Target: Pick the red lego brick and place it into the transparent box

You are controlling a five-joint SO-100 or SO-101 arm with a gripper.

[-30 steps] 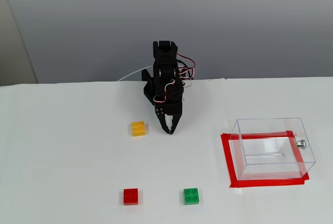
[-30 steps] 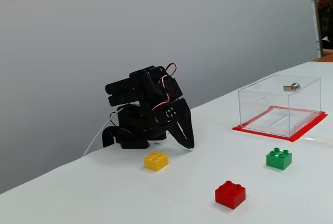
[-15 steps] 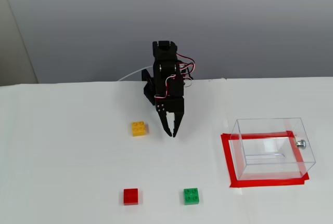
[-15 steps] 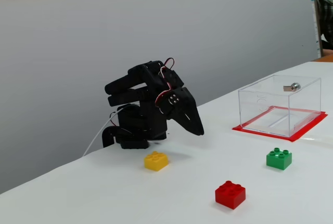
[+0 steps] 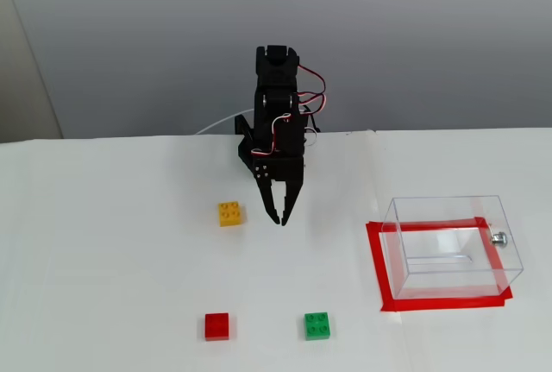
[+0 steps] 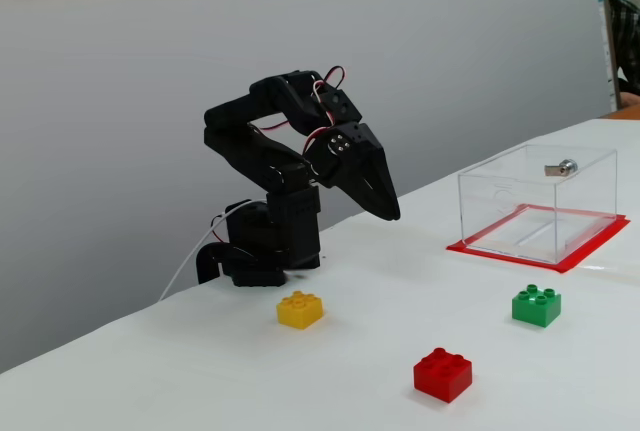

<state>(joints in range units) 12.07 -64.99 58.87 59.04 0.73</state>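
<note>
Pincer (image 6: pixel 390 213) higher now, no writing.

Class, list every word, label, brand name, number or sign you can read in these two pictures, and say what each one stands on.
None: no readable text shows in either fixed view.
Red lego brick, transparent box and arm: no legible marking; any stud lettering is too small to read.
</note>
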